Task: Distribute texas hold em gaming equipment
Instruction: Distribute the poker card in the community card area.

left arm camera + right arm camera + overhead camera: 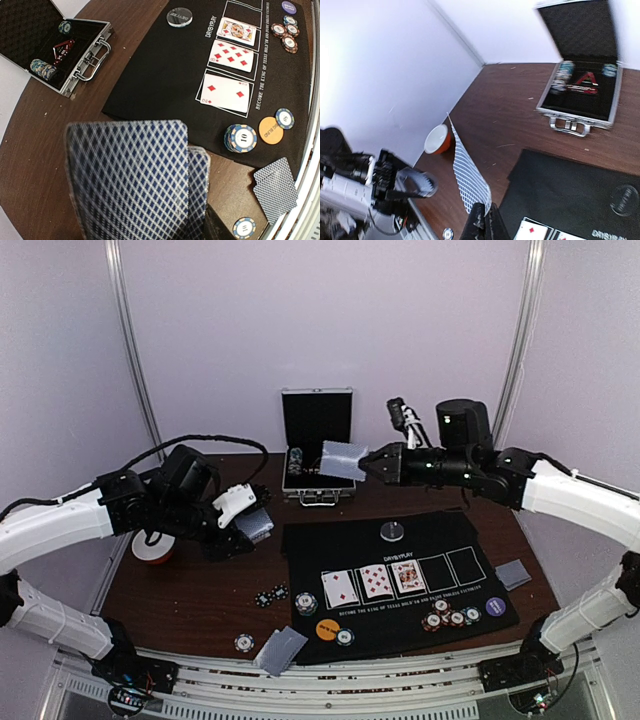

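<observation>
Dark brown wood of the bench [200, 580] shows bare between the left edge of the flat black felt mat [310, 550] and the round red-and-white bowl [153, 547] near the left edge. The left claw [250, 518] hangs above this strip, clamped on a thick deck of blue-and-white diamond-backed playing cards [135, 180]. The right claw [372, 462] is pressed together on one thin card [340, 458] of the same pattern, raised in the air just in front of the open silver metal case [316, 455] at the far edge. On the mat three glossy face-up cards [375, 582] lie in a row. Small stripe-edged round chips [448, 618] and a flat orange disc [327, 629] sit along its near edge.
</observation>
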Motion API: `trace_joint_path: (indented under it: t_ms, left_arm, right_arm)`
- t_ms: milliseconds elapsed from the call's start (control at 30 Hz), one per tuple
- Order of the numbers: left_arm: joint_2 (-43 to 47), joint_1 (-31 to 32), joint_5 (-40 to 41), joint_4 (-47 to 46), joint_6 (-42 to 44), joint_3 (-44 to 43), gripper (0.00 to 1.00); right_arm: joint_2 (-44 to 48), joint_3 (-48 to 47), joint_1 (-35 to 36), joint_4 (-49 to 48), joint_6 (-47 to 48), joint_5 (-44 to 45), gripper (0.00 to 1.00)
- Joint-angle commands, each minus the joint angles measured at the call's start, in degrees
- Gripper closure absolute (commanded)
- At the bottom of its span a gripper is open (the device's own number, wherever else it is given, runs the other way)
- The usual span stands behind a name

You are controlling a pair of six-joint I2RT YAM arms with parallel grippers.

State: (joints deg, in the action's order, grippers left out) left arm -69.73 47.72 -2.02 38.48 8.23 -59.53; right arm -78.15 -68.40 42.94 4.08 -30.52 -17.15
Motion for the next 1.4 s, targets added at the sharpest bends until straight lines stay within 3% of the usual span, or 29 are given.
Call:
trace_joint_path:
  t_ms: [0,167,267,433,600,1000,1367]
  left_arm:
    - [1.14,0.09,0.51,-4.01,-0.20,0.57,0.60]
    - [0.67,0.13,0.51,-4.04,-0.31,0.16,0.60]
    - [0.66,0.11,0.07,-4.58,-0.41,0.33,0.59]
    - [0.20,0.09,-0.08,-4.64,-0.41,0.05,0.60]
    - [0.97,0.09,0.13,-4.64,-0.47,0.59,0.59]
    - [1.14,0.13,0.45,-4.73,-0.54,1.11,0.59]
    - [1.66,0.09,0.61,-4.64,-0.58,1.52,0.60]
  right_arm:
    - [9.48,12.03,-6.11,3.79,-15.04,17.28,1.00]
    - [20.52,29.64,-8.37,1.05,-28.39,27.36,1.00]
    - [24.63,39.15,-8.48,0.01,-41.78,30.66,1.00]
    - [22.75,46.08,-8.40,0.21,-57.09,30.48,1.00]
    - [20.60,52.03,-7.20,-4.28,-66.59,31.71,1.00]
    - [14.43,55.06,1.62,-10.59,-82.67,36.54,1.00]
    - [13.61,56.64,2.03,-13.79,-85.09,37.48,1.00]
